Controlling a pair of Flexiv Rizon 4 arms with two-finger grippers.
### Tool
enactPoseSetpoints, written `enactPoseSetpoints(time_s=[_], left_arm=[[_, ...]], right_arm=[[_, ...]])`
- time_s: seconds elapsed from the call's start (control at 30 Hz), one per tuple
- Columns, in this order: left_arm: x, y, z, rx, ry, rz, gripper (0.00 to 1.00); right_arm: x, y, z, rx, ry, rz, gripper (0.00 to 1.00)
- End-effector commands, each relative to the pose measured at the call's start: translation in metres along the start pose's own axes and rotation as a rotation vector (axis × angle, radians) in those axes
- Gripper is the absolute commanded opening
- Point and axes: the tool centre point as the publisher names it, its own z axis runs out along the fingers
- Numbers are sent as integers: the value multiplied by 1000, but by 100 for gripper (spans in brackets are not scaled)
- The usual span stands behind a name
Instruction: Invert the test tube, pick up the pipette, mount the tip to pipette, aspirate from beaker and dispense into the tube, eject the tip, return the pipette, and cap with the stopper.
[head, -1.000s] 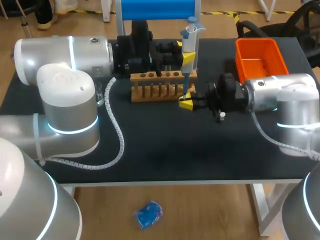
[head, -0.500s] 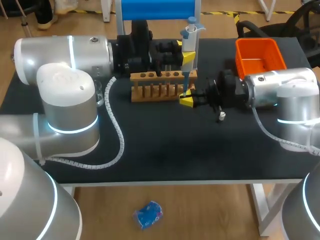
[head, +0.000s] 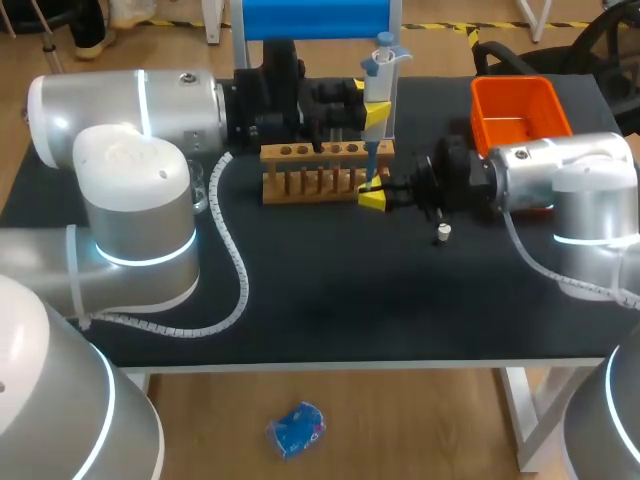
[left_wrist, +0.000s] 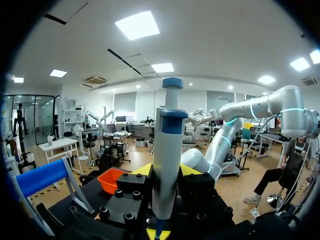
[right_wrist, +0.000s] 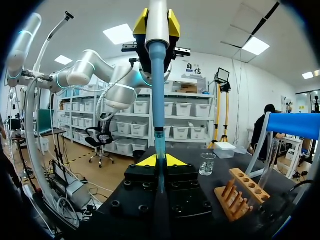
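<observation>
Your left pincer (head: 374, 114) grips the pipette (head: 380, 72) upright near the worktop's (head: 330, 300) far edge. Your right pincer (head: 372, 200) is closed on the tip at its lower end.

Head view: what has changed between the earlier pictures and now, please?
The right claw moved a little away from the table's near edge, toward the rack and the lower end of the pipette; its arm shifted with it. Nothing was taken hold of or let go. The left claw kept the pipette upright in the same place; the rack and the orange bin stayed as they were.
</observation>
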Motion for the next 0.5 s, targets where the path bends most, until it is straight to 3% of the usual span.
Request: enactPoseSetpoints(time_s=[0.03, 0.5], left_arm=[[1, 5, 0, 0, 2, -2, 0], [1, 5, 0, 0, 2, -2, 0]], right_arm=[[-4, 8, 1, 5, 2, 1, 0], [-3, 9, 1, 26, -22, 41, 0]])
